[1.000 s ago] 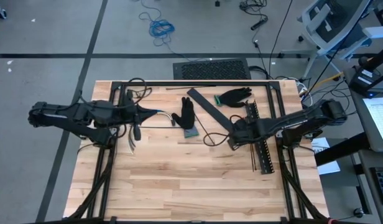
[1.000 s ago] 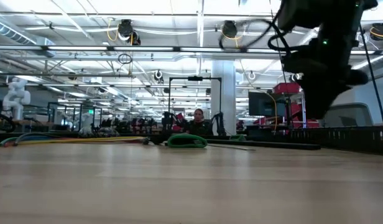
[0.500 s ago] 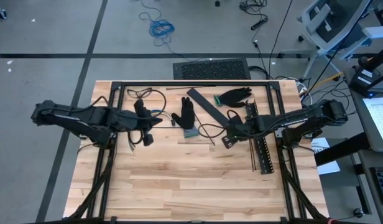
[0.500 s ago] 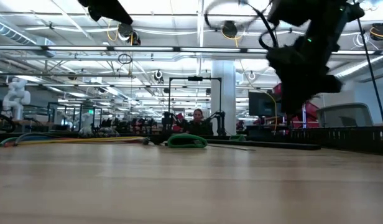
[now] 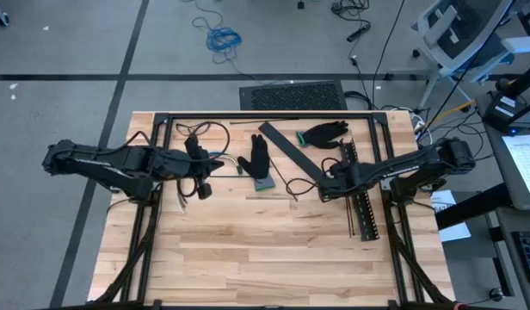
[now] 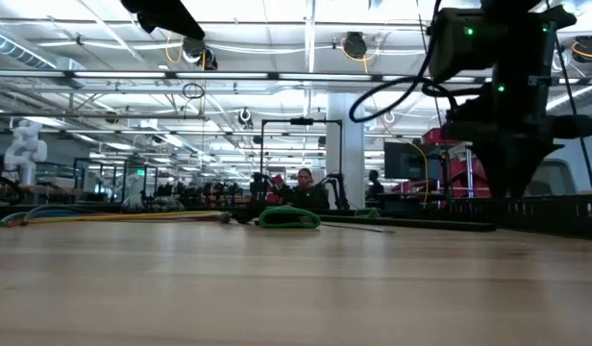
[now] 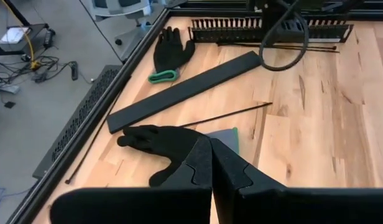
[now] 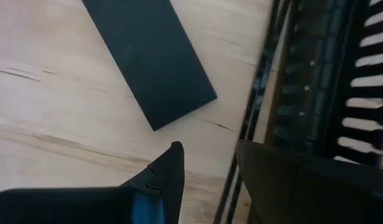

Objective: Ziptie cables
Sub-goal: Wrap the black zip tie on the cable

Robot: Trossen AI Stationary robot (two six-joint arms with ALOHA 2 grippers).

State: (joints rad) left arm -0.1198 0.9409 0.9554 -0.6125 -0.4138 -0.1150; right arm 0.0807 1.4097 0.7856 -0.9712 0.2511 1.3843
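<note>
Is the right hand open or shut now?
Open. In the right wrist view, the right hand shows a clear gap between its fingers, with table and thin black rods in it and nothing held.

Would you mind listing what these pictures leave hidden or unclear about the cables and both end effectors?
- Cables: high view, partly covered by the left arm.
- Cables: low view, only thin streaks at table level.
- Left end effector: shut, nothing visible between its fingers.
- Right end effector: open beside the black flat strip; the slotted strip is cut off by the picture's edge.
</note>
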